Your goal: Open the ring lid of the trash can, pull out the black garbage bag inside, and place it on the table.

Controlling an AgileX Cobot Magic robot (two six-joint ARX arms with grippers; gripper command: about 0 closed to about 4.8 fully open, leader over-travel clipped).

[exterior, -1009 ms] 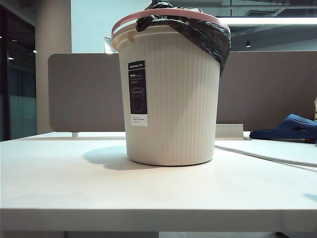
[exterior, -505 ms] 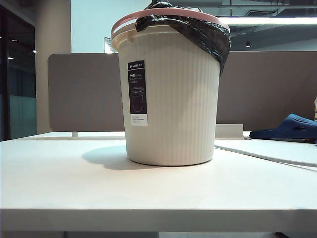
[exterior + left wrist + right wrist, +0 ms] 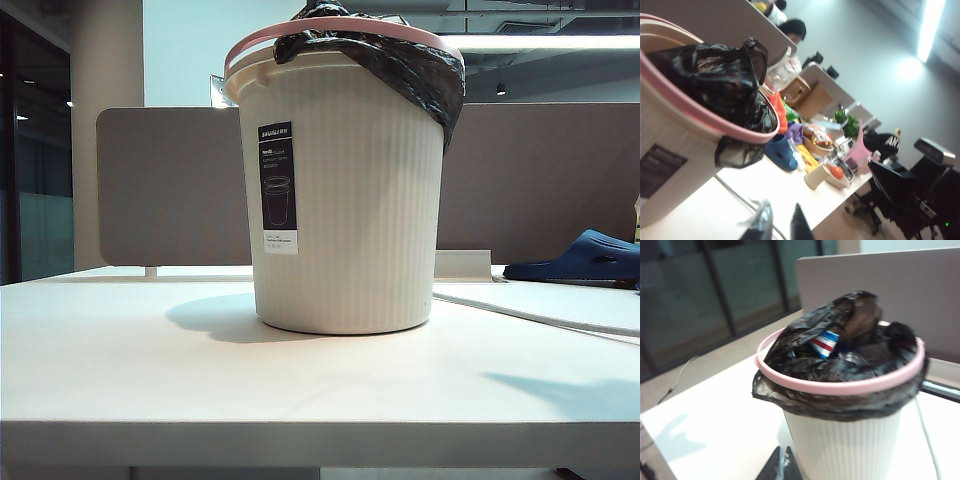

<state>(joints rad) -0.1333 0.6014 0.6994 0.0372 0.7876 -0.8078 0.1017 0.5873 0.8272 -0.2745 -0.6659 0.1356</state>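
The cream trash can (image 3: 345,190) stands upright in the middle of the white worktop (image 3: 200,380), its pink ring lid (image 3: 840,385) down on the rim over the black garbage bag (image 3: 840,340), which bulges above it and spills over the edge. The left tool (image 3: 780,222) hangs beside the can, its tips a little apart and holding nothing. The right tool (image 3: 781,465) is raised high in front of the can, tips pressed together, empty.
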